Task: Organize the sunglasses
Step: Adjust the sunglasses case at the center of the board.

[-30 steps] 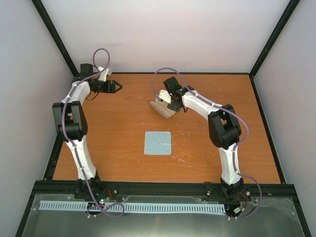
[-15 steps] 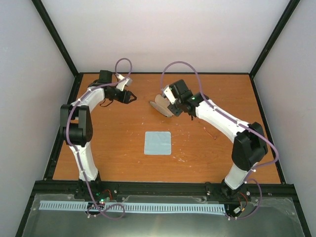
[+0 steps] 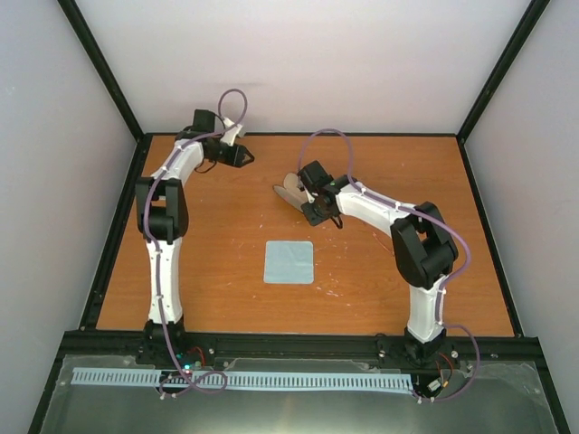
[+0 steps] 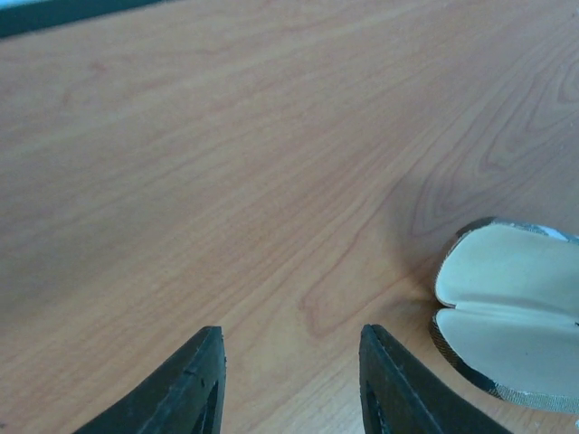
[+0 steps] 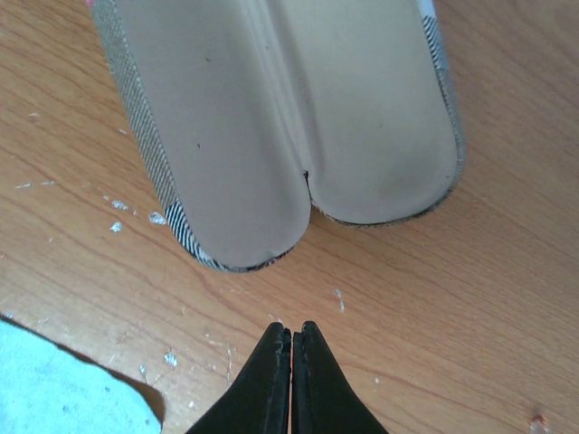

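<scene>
Found left fingers (image 4: pixel 201 384) partly apart, upper left near back worktop (image 3: pixel 208 271) edge; right fingers (image 5: pixel 271 389) pressed together just beside open case (image 3: pixel 288 192), upper centre. Noted cloth (image 3: pixel 289 262) mid-frame, well apart. Cannot place sunglasses.

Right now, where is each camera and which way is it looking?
Top: high behind the arms, looking down on the table, case and cloth; both arms show.
Left wrist: low, looking across the table; open left gripper shows.
Right wrist: looking down at the case end; shut right gripper shows.
Shared: all three see the open case.
</scene>
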{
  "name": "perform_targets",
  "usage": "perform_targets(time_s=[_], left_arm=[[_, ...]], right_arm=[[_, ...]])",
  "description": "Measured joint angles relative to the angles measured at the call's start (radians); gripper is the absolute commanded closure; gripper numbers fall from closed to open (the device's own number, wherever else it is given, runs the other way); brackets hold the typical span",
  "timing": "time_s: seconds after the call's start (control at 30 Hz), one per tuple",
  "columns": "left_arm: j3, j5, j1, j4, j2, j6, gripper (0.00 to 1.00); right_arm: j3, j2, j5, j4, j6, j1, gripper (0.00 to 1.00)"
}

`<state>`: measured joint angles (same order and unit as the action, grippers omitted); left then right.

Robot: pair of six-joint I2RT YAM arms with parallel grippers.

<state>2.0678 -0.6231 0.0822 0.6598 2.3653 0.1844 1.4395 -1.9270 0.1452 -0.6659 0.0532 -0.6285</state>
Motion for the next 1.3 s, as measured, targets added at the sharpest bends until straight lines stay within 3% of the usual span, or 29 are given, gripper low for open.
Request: perform_targets(time_s=[0.7, 1.3], left_arm=[[-0.150, 0.010, 0.132, 0.025, 0.016, -0.024, 0.57], [-0.324, 0.001, 0.154, -0.017, -0.061, -0.037, 0.57]], right_arm=[[0.058, -0.155, 0.001, -0.026, 0.083, 0.054, 0.97], [0.122, -0.220, 0.016, 0.031, 0.047, 0.114, 0.97]])
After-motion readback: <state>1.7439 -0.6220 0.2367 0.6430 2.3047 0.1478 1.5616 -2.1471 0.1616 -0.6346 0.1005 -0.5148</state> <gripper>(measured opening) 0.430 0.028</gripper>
